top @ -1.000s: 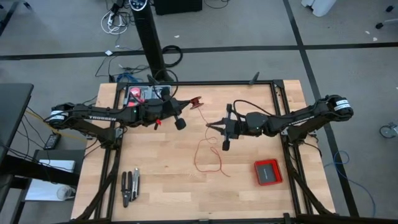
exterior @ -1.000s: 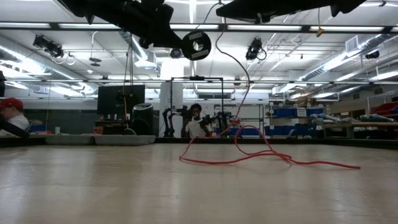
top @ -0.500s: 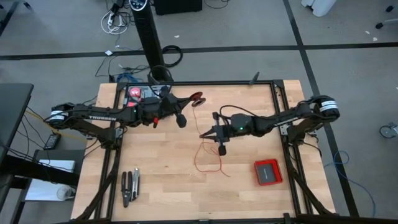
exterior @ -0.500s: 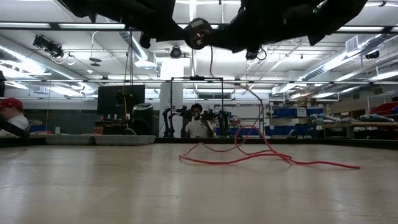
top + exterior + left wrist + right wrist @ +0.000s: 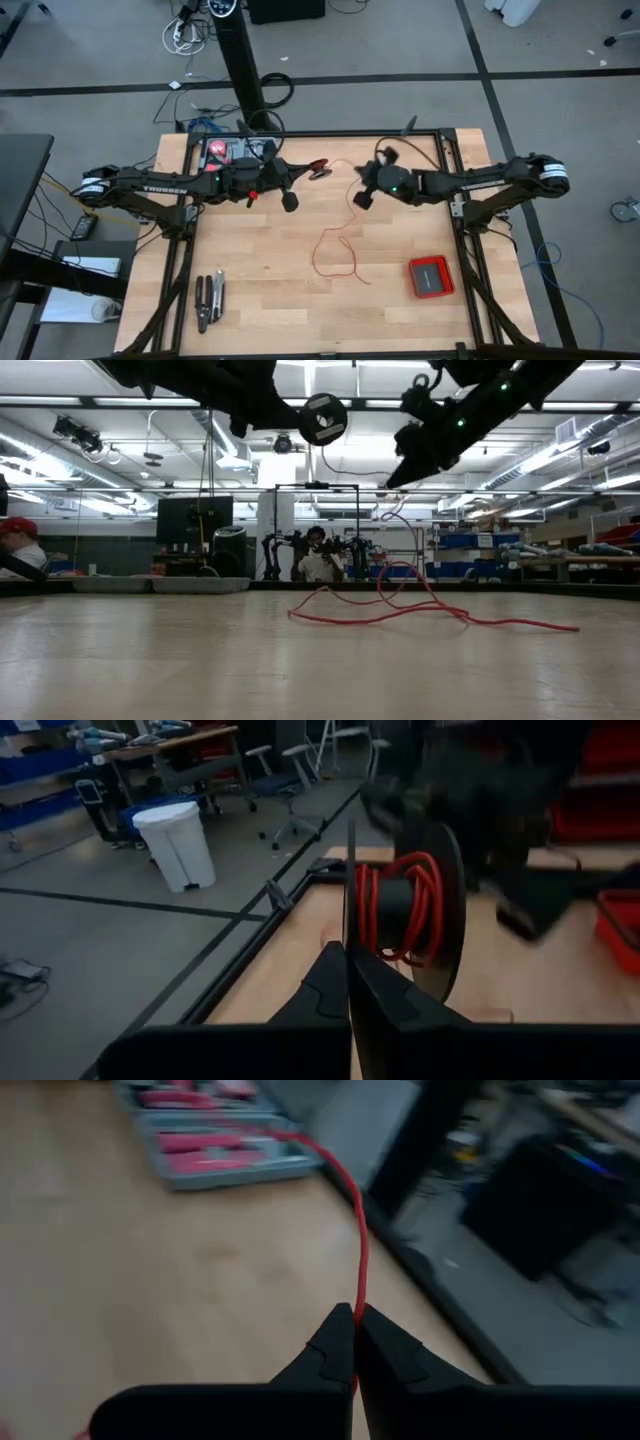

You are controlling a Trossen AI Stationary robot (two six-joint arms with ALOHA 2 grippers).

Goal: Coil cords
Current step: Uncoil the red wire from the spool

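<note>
High view: the left gripper (image 5: pixel 305 170) hangs over the far part of the table (image 5: pixel 260 300), left of centre, clamped on the rim of a small black spool (image 5: pixel 318 167). The right gripper (image 5: pixel 364 172) hangs just to the spool's right, near the far edge, jaws pinched on the red wire (image 5: pixel 335 252). The wire spans the gap between spool and right gripper, then drops to loose loops lying at the table's centre. A red box (image 5: pixel 431 276) sits near the right edge; hand tools (image 5: pixel 209 299) lie near the front left corner.

Low view: the spool (image 5: pixel 322 418) is held well above the table. The slack (image 5: pixel 420 610) rests on the surface, apart from both grippers.

Left wrist view: the fingers (image 5: pixel 345 990) are closed on the spool flange (image 5: pixel 440 920); several red turns already sit on the hub.

Right wrist view: the fingertips (image 5: pixel 352 1342) are closed on the wire (image 5: pixel 358 1250), which runs on ahead in a slack curve.

Judgement: winding is under way, with much wire left. The next move calls for carrying the pinched strand round the hub under tension, then regripping farther along the slack.
</note>
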